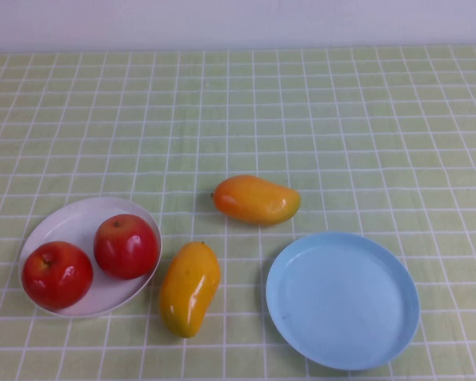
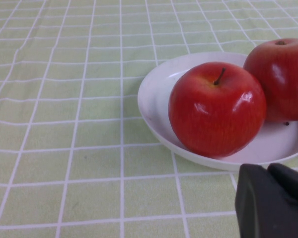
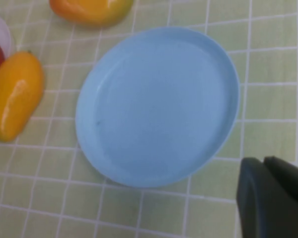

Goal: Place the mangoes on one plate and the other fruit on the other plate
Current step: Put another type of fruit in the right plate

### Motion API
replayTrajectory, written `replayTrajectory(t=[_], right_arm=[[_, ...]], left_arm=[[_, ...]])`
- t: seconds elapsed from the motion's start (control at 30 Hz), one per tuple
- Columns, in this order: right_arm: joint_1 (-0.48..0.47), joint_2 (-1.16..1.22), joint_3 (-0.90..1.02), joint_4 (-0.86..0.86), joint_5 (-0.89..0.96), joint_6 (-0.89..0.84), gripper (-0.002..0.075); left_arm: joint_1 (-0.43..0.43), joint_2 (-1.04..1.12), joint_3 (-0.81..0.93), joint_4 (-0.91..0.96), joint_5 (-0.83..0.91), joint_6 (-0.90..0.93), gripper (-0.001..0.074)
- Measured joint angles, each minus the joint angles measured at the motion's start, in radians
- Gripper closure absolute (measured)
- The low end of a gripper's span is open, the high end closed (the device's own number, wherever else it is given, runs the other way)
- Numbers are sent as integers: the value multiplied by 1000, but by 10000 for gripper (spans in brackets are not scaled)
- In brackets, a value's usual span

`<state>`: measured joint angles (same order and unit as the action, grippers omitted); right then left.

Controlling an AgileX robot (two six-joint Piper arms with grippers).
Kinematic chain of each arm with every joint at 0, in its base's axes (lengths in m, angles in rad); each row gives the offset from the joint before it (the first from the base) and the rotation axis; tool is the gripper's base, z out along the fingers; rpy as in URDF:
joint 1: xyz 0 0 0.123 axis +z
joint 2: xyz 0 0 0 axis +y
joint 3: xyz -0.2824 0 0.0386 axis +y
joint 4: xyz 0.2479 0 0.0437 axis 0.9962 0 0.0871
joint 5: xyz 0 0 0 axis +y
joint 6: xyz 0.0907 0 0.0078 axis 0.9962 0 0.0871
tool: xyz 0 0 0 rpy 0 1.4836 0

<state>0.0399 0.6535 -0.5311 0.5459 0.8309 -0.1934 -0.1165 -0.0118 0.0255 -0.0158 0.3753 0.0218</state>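
Two red apples [image 1: 127,246] [image 1: 57,275] lie on the white plate [image 1: 71,218] at the front left. One mango [image 1: 255,199] lies on the cloth mid-table. The other mango [image 1: 189,287] lies between the two plates, beside the white one. The light blue plate [image 1: 343,300] stands bare at the front right. My left gripper [image 2: 267,167] is shut on nothing, just short of the white plate's [image 2: 154,99] rim and the nearer apple [image 2: 217,109]. My right gripper [image 3: 263,161] is shut and empty, beside the blue plate [image 3: 159,106]. Neither gripper shows in the high view.
A green checked cloth [image 1: 301,111] covers the whole table, and a pale wall runs along its far edge. The right wrist view also catches both mangoes [image 3: 15,94] [image 3: 92,10] off to the left of the blue plate.
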Motion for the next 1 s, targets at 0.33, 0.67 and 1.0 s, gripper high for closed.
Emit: replayTrajectory(t=[0.33,0.67,1.0], right_arm=[[123,400,-294,-74,45,-110,743],[456,795,-678,-132,87,-102,742],[570,1100,-1036,-323,177,-187,588]], left_arm=[[0,0,0,2,0,0,735],[0,0,0,2,0,0,735],[0,0,0,2,0,0,735]])
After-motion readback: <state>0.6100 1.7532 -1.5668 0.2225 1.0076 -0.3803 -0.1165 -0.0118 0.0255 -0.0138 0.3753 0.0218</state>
